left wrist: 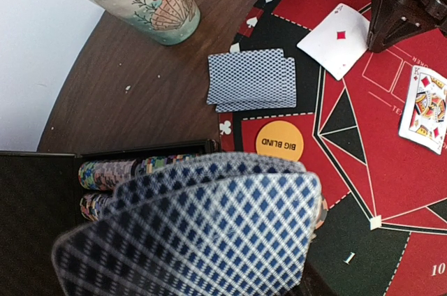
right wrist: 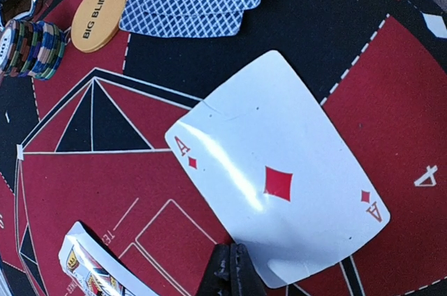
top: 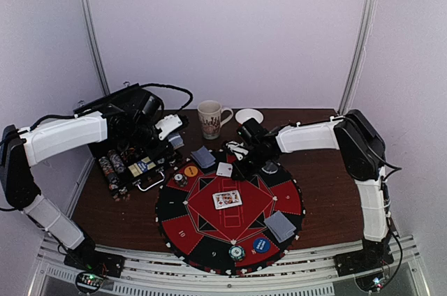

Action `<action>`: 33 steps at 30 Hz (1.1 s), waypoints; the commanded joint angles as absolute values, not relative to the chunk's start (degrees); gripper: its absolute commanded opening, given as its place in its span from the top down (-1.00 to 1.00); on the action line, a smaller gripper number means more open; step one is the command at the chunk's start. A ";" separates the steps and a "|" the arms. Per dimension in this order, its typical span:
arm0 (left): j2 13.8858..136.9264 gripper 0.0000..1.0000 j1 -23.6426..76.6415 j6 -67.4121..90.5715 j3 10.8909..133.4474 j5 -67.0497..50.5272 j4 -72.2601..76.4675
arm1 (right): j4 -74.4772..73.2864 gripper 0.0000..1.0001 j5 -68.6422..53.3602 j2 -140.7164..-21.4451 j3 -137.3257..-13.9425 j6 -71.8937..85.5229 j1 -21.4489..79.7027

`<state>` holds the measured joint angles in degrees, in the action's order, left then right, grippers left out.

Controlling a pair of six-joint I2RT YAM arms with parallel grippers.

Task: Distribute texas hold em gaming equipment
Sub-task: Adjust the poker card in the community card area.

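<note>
Dealing the board: we've got the ace of diamonds (right wrist: 279,170) at the far side of the mat (top: 209,240).
Our right gripper (right wrist: 230,271) has its fingertips pressed together at the ace's edge, and we judge it clamped on that card, just beyond the face-up king (top: 227,199) at centre. Our left gripper (top: 171,135) hangs over the case (top: 133,163) on the left; a fan of cards (left wrist: 202,233) hides its fingers, so we reckon it's gripping them. Next we want the ace laid flat beside the king, clear of the face-down pair (left wrist: 253,79) and big blind disc (left wrist: 279,144), then the jaws parted.
</note>
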<state>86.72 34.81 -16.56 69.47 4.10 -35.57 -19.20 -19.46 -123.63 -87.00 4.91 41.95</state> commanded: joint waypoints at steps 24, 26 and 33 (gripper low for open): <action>85.74 0.11 34.35 -16.51 69.48 4.04 -33.40 | -20.54 0.32 -31.62 -113.12 -82.10 -0.47 42.97; 85.42 0.11 34.36 -16.36 69.27 4.11 -33.40 | -19.25 0.31 -32.75 -112.33 -79.53 6.05 41.56; 84.98 0.11 34.33 -16.20 68.94 3.81 -33.40 | -5.16 0.10 -39.21 -107.76 -64.20 28.30 40.05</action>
